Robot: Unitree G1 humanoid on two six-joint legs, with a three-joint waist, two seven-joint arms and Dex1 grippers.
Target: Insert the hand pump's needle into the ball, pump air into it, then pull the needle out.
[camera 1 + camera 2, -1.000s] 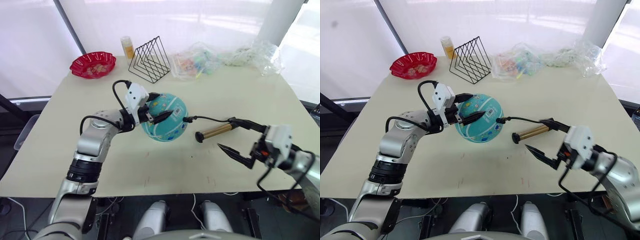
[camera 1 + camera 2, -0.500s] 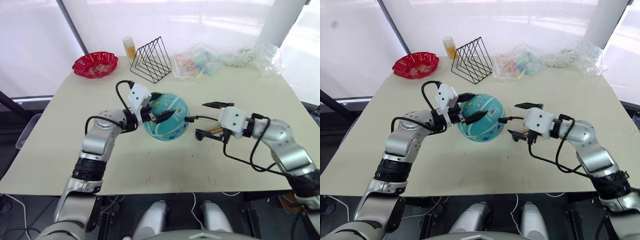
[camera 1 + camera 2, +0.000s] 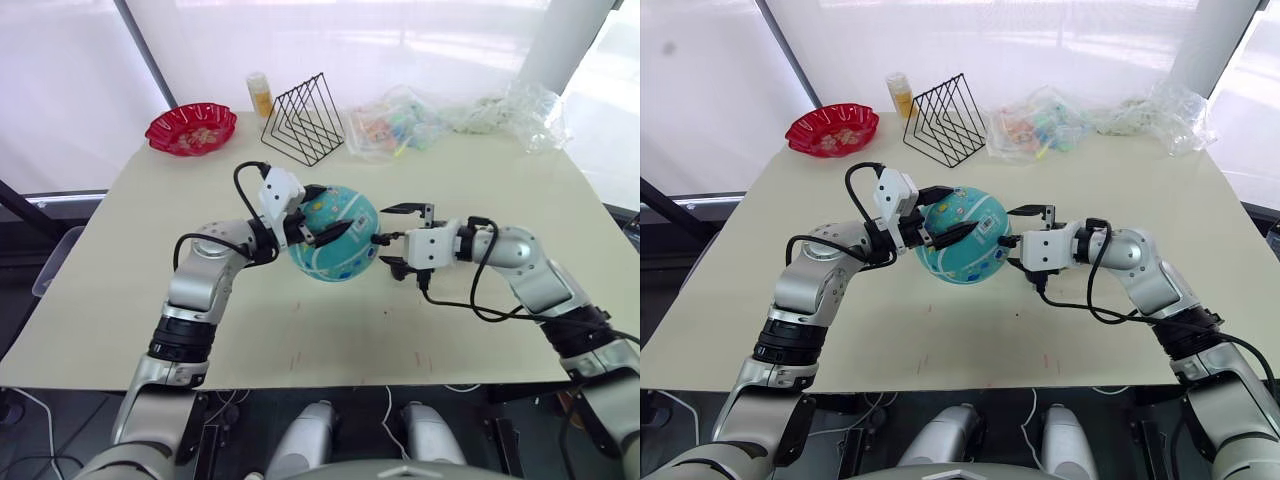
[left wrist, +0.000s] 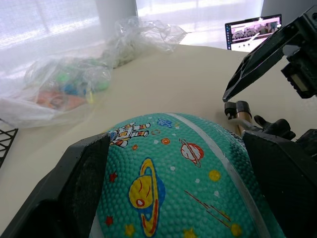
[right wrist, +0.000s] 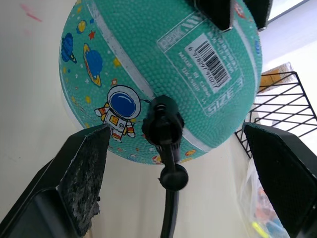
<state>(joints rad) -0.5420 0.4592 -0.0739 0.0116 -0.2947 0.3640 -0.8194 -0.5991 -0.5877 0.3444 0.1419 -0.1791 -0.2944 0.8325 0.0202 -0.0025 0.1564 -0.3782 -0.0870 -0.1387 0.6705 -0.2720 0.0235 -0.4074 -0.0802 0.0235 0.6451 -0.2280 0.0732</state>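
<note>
Left end effector [image 3: 318,214] is clamped across the ball [image 3: 335,236] on the counter [image 3: 500,180]. Right end effector [image 3: 398,238] is spread wide around the hose fitting [image 5: 163,124], which is seated against the ball's right side; needle hidden, hose axis judged horizontal.

The ball [image 3: 334,233] stood mid-table, flanked closely by the left gripper [image 3: 322,214] and the spread-fingered right gripper [image 3: 397,238], with the hose fitting [image 5: 163,124] against its side. The near table [image 3: 300,340] surface lay open. At the far edge stood a wire rack [image 3: 301,119], red dish [image 3: 190,128] and plastic bags [image 3: 450,118].
</note>
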